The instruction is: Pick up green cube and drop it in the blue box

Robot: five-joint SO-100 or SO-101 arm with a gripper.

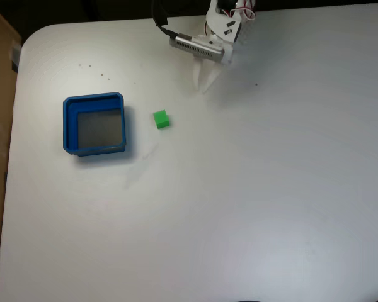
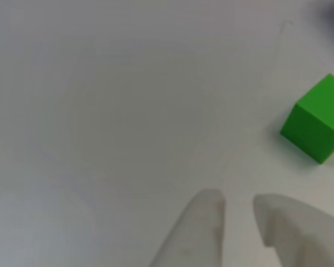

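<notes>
The green cube [image 2: 316, 127] sits on the white table [image 2: 111, 111], unheld, at the right edge of the other view, up and to the right of the two pale fingertips [image 2: 203, 214] that rise from the bottom of that picture; it lies apart from them, outside the line they point along. The gripper [image 2: 236, 208] holds nothing, and only a narrow gap shows between its tips, so it looks nearly closed. In the fixed view the gripper [image 1: 205, 85] hangs near the top of the table, its white fingers pointing down toward the middle, with the green cube [image 1: 160, 119] near it, lower and to the left. Further left again stands the blue box [image 1: 68, 123], just beside the cube but not touching it, its grey floor bare. By this showing the task is at its very start: no grasp has been made, the cube is not yet lifted and the box has received nothing. What is left, as I judge it, is the whole of it: opening the fingers, reaching the cube, closing on it, carrying it over the box wall and letting go
</notes>
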